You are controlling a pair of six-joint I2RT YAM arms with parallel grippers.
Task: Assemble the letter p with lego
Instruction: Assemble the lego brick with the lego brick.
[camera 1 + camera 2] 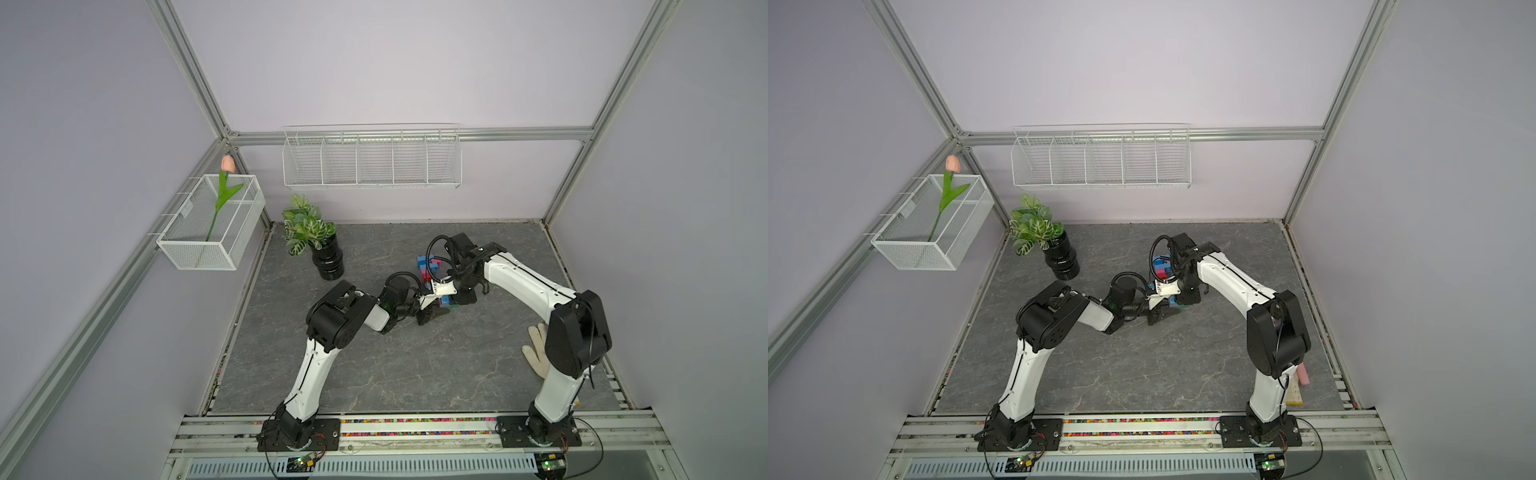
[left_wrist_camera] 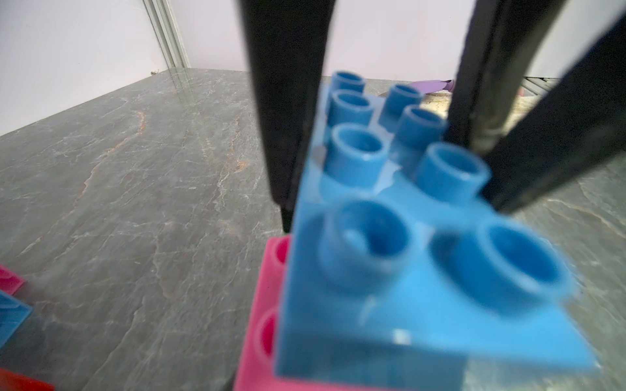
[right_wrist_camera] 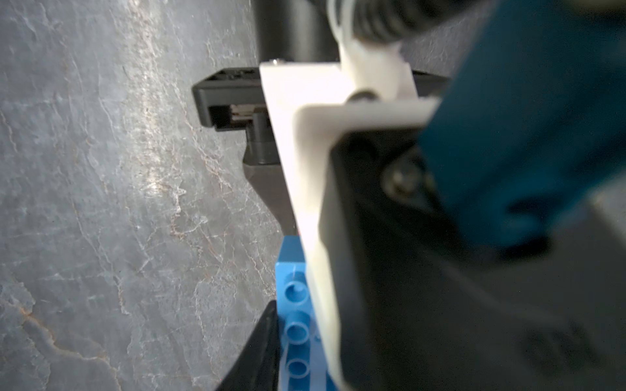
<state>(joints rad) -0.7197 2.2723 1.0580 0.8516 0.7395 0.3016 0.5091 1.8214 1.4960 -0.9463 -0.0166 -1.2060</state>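
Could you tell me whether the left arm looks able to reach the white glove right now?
Probably not: the glove lies beside the right arm, and the left pincer is closed on a blue brick.

On the table [image 1: 415, 374]
The lego [image 1: 428, 265] sits behind its centre; potted plant [image 1: 327, 259] in far left corner; glove [image 1: 534, 353] at right edge.

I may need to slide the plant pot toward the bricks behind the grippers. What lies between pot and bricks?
Only bare table. Both top views show nothing between the pot and the bricks.
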